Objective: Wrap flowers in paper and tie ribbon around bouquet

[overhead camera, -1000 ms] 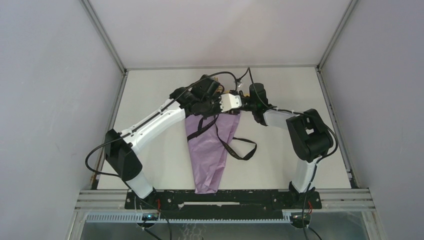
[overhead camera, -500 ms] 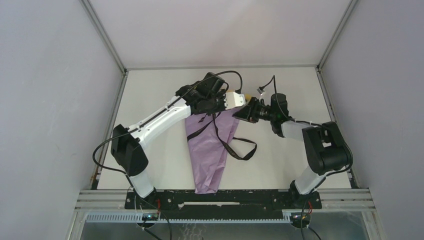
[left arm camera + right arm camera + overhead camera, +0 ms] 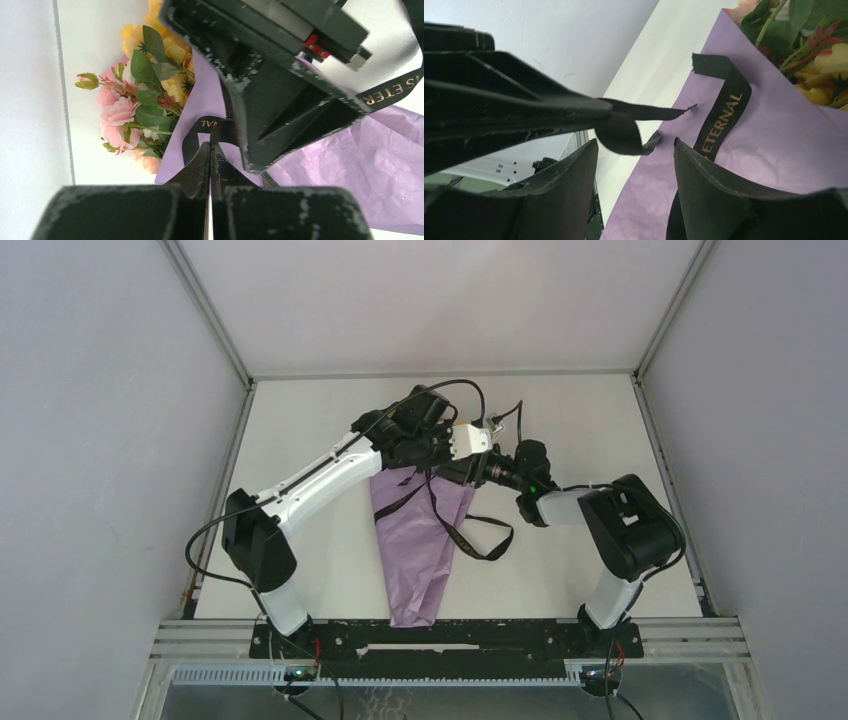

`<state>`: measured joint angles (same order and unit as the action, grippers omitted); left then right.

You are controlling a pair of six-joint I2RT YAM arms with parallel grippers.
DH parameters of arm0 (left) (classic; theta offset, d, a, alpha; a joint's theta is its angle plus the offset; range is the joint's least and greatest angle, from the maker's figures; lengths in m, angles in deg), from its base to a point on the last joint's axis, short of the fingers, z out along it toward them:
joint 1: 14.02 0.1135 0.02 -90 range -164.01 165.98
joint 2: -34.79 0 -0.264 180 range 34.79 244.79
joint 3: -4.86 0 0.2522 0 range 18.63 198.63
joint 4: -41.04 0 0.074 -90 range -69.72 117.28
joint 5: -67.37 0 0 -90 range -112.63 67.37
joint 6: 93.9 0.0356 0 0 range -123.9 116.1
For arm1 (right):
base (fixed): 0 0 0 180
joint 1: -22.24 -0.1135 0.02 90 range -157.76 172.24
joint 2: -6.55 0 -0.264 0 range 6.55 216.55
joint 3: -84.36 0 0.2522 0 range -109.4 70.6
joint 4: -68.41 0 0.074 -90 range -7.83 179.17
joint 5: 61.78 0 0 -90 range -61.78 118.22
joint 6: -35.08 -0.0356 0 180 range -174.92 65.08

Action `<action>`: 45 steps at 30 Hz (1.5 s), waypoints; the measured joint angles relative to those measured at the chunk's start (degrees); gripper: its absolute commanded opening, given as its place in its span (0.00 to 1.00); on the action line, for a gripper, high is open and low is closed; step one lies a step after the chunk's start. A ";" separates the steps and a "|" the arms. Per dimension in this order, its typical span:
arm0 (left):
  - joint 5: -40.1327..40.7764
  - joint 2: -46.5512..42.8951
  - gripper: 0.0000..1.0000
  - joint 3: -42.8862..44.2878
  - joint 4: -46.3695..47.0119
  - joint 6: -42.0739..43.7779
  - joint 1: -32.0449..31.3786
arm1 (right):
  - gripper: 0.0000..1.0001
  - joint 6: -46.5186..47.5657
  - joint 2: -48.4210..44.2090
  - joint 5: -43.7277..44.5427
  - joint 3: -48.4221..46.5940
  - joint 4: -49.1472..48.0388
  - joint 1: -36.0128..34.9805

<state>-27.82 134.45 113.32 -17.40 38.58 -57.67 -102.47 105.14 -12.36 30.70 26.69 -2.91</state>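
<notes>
The paper [image 3: 350, 165] is thin, matt lilac tissue, finely crinkled. The ribbon [image 3: 724, 115] is smooth black woven cloth with gold printed lettering. The flowers [image 3: 120, 112] have cloth-like petals and waxy plastic leaves. The right gripper [image 3: 634, 145] has matt black plastic fingers [image 3: 719, 195], scuffed pale. The table [image 3: 300, 420] looks smooth, matt off-white.

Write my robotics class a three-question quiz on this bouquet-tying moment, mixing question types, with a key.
1. Which colour is the paper wrapped around the flowers?
2. True or false: the left hand is shut on the ribbon.
3. The right hand is: A) open; B) shut on the paper; C) shut on the flowers.
Key: 1 purple; 2 true; 3 A.
</notes>
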 measured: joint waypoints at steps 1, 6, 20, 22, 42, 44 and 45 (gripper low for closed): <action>-0.02 0.00 0.00 0.02 -0.02 -0.09 0.00 | 0.63 -0.24 0.90 0.33 -0.61 -0.28 -0.17; -0.72 0.00 0.00 0.02 -0.09 -0.50 0.00 | 0.16 -0.66 1.90 2.45 -1.49 -0.52 -0.61; -2.36 0.94 0.68 0.04 -3.26 -2.03 10.95 | 0.00 -0.31 1.95 4.85 -1.60 6.86 0.55; -2.08 2.67 0.69 0.04 -3.10 -1.97 14.86 | 0.00 -0.28 1.95 4.85 -1.60 7.32 0.55; 0.42 16.17 0.00 0.04 -2.71 -0.44 16.94 | 0.00 -0.17 1.92 4.42 -1.60 10.03 1.46; 0.52 16.20 0.00 0.04 -2.54 -0.28 16.94 | 0.00 -0.17 1.90 4.28 -1.60 10.08 1.68; 0.57 16.17 0.00 0.02 -2.47 -0.28 16.94 | 0.00 -0.17 1.86 4.24 -1.60 10.23 1.86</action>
<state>-27.25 150.63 113.34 -19.87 38.29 -40.74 -102.64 106.99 -8.12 29.10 36.92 -1.05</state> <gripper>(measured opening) 0.010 0.006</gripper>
